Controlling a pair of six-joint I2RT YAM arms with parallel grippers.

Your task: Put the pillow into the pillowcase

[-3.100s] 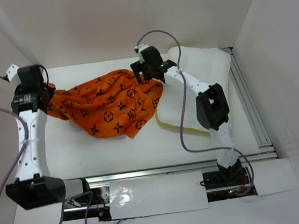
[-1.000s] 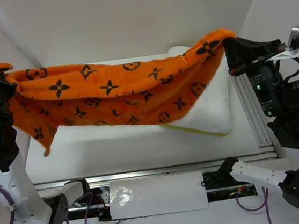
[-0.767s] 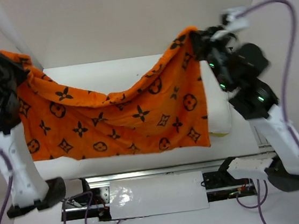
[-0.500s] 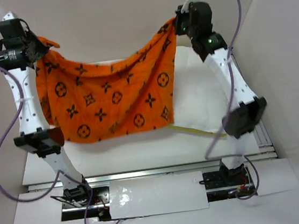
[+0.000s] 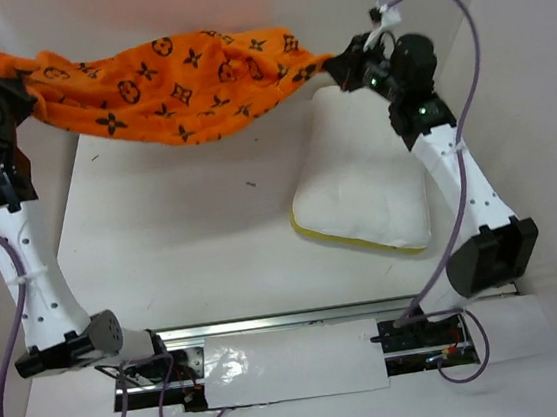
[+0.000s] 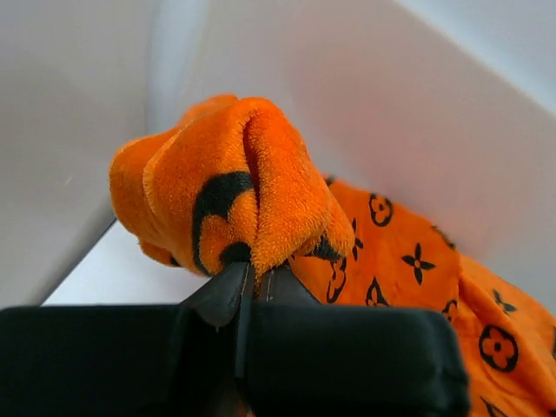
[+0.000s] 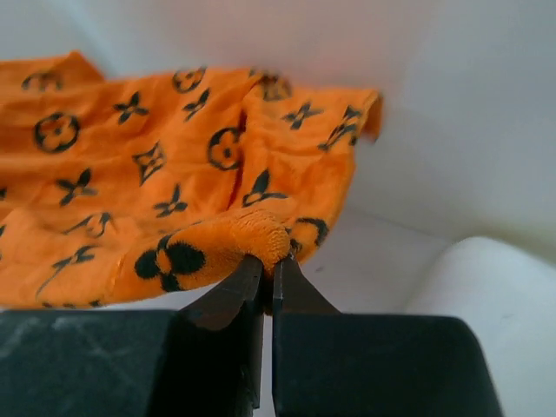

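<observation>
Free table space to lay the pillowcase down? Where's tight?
Bare table runs from its left edge to the pillow, down to the near rail. Right side is crowded: the pillow fills most. The pillowcase hangs over the far edge, held by the left gripper and right gripper.

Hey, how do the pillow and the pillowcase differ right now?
The pillowcase is bright orange with dark motifs; the pillow is plain white with a yellow seam. The pillowcase hangs stretched between the left gripper and right gripper; the pillow lies on the table. Both are soft fabric.
</observation>
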